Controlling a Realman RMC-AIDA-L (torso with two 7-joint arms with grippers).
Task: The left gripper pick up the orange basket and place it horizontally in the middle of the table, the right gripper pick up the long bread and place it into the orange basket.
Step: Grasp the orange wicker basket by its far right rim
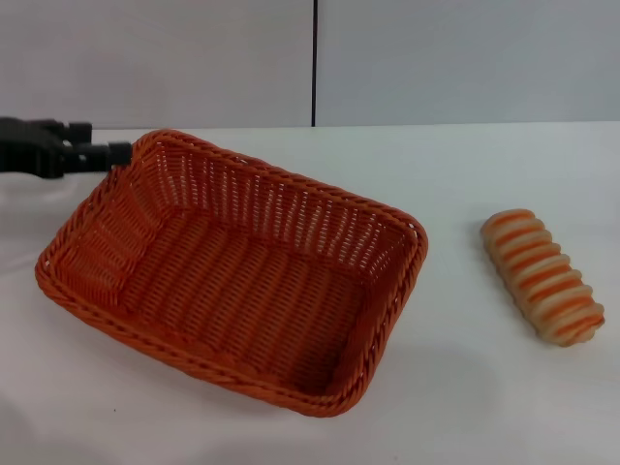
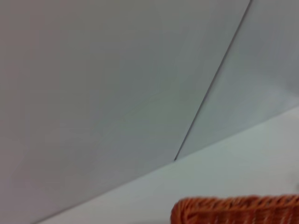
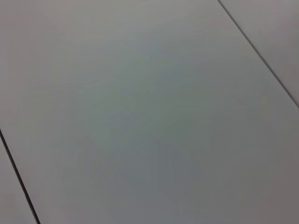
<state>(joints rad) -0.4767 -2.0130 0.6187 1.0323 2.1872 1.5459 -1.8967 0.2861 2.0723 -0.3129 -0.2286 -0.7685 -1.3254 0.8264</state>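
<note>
A white worktop (image 1: 465, 407) is seen from above and in front. Nearest, left of centre, an orange basket (image 1: 232, 271) lies at a slant, its long axis running from far left to near right. It is empty, with woven sloped sides and a braided rim. By its weave it is judged light and fairly stiff, with some give at the walls; the rim looks like the firmest place to be gripped, and a hold at one end is likely to let the far end sag or swing.

To the right, well apart from the basket, a long bread (image 1: 543, 277) lies on the worktop, also at a slant. It is tan with orange and cream ridges across it. It is judged light and soft, easily dented, and is best taken across its middle, along the ridges, with a gentle squeeze.

At the far left corner of the basket, the left pincer (image 1: 108, 154) is seen reaching in from the left edge, its dark tip at the rim. The pincer is open and the rim is not clamped. A strip of rim shows in the left wrist view.

The right pincer is not in view; only pale panels with dark seams are shown by its wrist camera.
</note>
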